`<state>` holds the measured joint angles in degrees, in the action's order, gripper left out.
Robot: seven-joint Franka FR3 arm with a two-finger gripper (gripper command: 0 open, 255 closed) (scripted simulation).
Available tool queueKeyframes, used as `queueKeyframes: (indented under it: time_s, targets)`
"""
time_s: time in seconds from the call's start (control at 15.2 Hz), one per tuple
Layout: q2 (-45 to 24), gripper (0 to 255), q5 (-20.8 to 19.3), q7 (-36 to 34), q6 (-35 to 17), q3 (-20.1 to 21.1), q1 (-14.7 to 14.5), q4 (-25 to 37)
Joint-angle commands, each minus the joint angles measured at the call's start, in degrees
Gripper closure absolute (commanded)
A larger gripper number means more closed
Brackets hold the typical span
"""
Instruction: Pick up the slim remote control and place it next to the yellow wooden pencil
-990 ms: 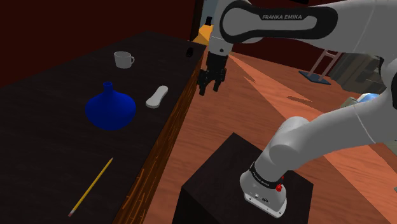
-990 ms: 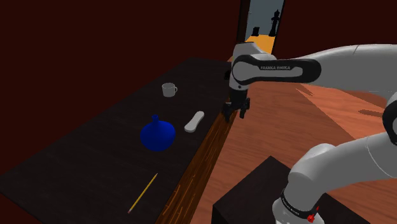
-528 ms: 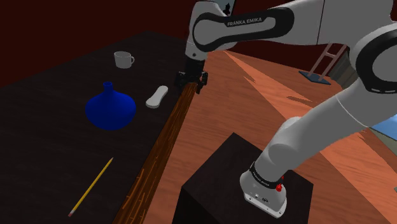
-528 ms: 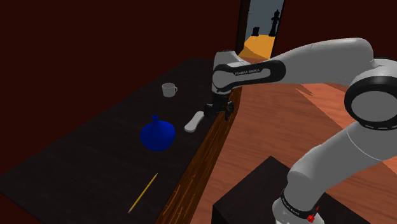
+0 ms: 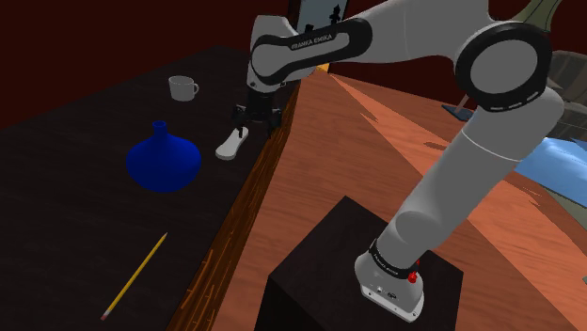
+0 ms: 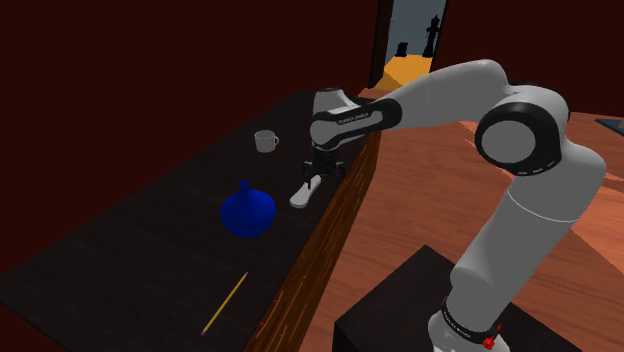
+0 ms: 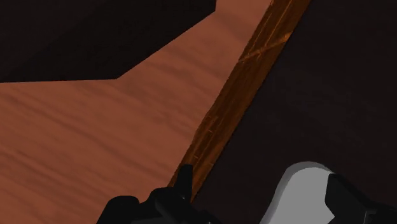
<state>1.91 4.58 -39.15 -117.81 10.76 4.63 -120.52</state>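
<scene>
Dark worktop (image 5: 75,216) with a wooden edge, black hand (image 5: 257,125) low over the far end of a white slim remote (image 5: 230,145), blue vase (image 5: 163,162) near it, pale cup (image 5: 182,88) beyond, yellow pencil (image 5: 134,275) well apart at the near end, white arm (image 5: 414,28) arching from the dark stand (image 5: 320,268).

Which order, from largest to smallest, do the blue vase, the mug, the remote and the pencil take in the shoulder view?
1. The blue vase, clearly the largest.
2. The pencil: longest but very thin, and nearest the camera, so this place is unsure.
3. The remote and the mug look alike, so they are not ranked.
</scene>
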Motion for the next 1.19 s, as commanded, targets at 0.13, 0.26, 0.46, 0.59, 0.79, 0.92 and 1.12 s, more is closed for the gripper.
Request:
queueKeyframes:
  time_s: [0.13,0.26,0.46,0.59,0.79,0.92,1.12]
  targets:
    - [-9.33,0,-2.99,-9.33,-1.94,-0.12,-0.04,7.97]
    - [-13.58,0,-4.33,-13.40,-2.32,-0.74,-0.26,12.05]
    - [-19.87,0,-5.98,-19.05,-2.34,-2.10,-0.76,18.60]
    - [-24.03,0,-6.81,-22.50,-2.01,-3.18,-1.10,23.27]
    - [-24.75,0,-6.91,-22.63,-3.29,-3.29,-1.18,22.71]
    - [-25.41,0,-7.01,-22.69,-4.56,-3.34,-1.22,22.10]
    - [-26.69,0,-7.21,-22.82,-6.80,-3.43,-1.31,21.13]
